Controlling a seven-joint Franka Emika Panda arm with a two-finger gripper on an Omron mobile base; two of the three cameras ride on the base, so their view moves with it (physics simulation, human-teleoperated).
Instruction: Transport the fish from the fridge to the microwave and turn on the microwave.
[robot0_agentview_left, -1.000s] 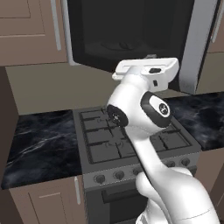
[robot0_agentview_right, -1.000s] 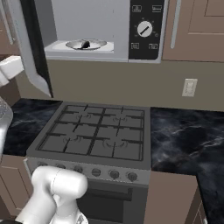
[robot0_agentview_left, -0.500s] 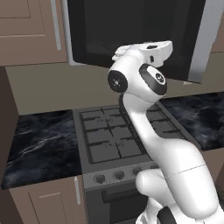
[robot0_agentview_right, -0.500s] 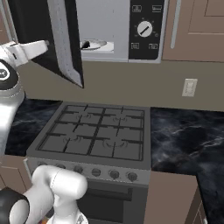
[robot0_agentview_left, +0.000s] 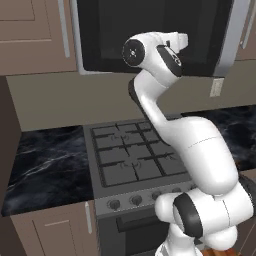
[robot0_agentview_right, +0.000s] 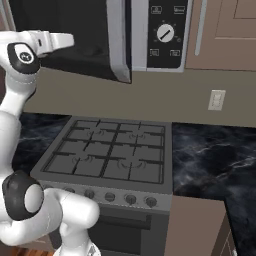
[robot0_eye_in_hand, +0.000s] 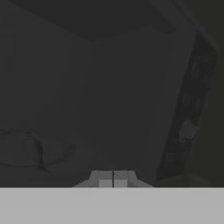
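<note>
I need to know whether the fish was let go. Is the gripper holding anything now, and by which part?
Nothing is held. In the hand view the gripper has its fingers shut against each other with nothing between them, facing the dark glass of the microwave door.

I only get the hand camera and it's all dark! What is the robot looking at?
Observer: The microwave. That dark is its black glass door, and the shut jaws are right up at it.
Operator: Is the door closed all the way?
Observer: Not quite. From the right base view, its silver edge stands out from the frame, so it's ajar.
Operator: Where's the thing to turn it on?
Observer: A round knob sits on the dark panel right of the door, with nothing touching it.
</note>
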